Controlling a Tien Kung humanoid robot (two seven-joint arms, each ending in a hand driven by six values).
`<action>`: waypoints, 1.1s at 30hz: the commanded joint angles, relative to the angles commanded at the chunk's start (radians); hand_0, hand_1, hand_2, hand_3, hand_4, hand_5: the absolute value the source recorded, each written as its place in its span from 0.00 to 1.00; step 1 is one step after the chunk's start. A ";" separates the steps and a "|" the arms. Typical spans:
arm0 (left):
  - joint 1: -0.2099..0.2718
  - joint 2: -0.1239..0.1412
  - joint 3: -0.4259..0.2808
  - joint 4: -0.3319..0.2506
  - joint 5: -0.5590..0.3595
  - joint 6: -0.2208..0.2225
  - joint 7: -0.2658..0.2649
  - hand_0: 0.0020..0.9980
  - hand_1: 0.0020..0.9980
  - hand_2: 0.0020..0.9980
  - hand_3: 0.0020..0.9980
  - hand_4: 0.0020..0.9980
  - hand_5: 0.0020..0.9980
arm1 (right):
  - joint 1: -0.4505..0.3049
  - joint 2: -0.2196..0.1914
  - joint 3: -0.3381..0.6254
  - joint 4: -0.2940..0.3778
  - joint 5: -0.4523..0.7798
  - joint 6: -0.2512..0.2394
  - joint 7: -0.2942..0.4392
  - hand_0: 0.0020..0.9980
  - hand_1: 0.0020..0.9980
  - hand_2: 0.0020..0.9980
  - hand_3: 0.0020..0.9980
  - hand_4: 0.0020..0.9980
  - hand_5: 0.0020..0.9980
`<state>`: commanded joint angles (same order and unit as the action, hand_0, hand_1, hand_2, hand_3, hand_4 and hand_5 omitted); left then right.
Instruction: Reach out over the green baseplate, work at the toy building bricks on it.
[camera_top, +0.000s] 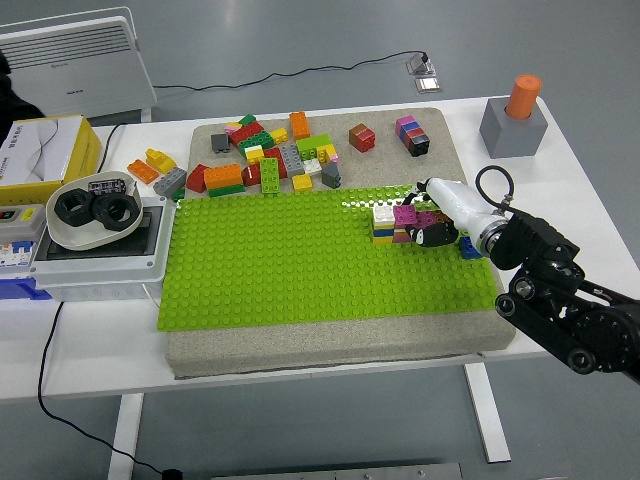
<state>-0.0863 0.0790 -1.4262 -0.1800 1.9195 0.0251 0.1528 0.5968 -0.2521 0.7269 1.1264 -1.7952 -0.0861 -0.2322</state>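
The green baseplate (300, 270) lies on a beige mat in the middle of the table. A short row of bricks stands on its right part: a white and yellow stack (383, 222), then magenta bricks (407, 213). My right hand (437, 228) comes in from the right. Its white and black fingers are curled over the right end of that row, on the magenta bricks. A blue brick (470, 248) sits on the plate just under the wrist. The left arm is out of view.
Loose bricks (270, 155) lie behind the plate, with a brown-red brick (362, 137) and a magenta-black stack (411, 135). A grey block with an orange cylinder (513, 122) stands far right. A bowl of black nuts (95, 210) and boxes stand left.
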 joint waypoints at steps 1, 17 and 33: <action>0.000 0.000 0.000 0.000 0.000 0.000 0.000 0.69 0.34 0.28 0.47 0.19 0.00 | 0.000 0.000 0.000 0.000 0.000 0.000 0.000 0.76 0.81 0.85 0.65 0.67 0.14; 0.002 0.000 0.003 0.000 -0.003 -0.002 0.000 0.69 0.34 0.28 0.47 0.19 0.00 | 0.003 -0.001 -0.008 -0.001 0.004 0.002 -0.002 0.76 0.81 0.85 0.66 0.67 0.14; 0.002 0.000 0.003 0.000 -0.003 -0.003 0.001 0.69 0.34 0.28 0.47 0.19 0.00 | 0.008 -0.003 -0.011 -0.002 0.006 0.002 -0.002 0.76 0.81 0.85 0.66 0.67 0.14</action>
<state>-0.0842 0.0790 -1.4233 -0.1800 1.9161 0.0224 0.1534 0.6044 -0.2549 0.7161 1.1248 -1.7894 -0.0839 -0.2346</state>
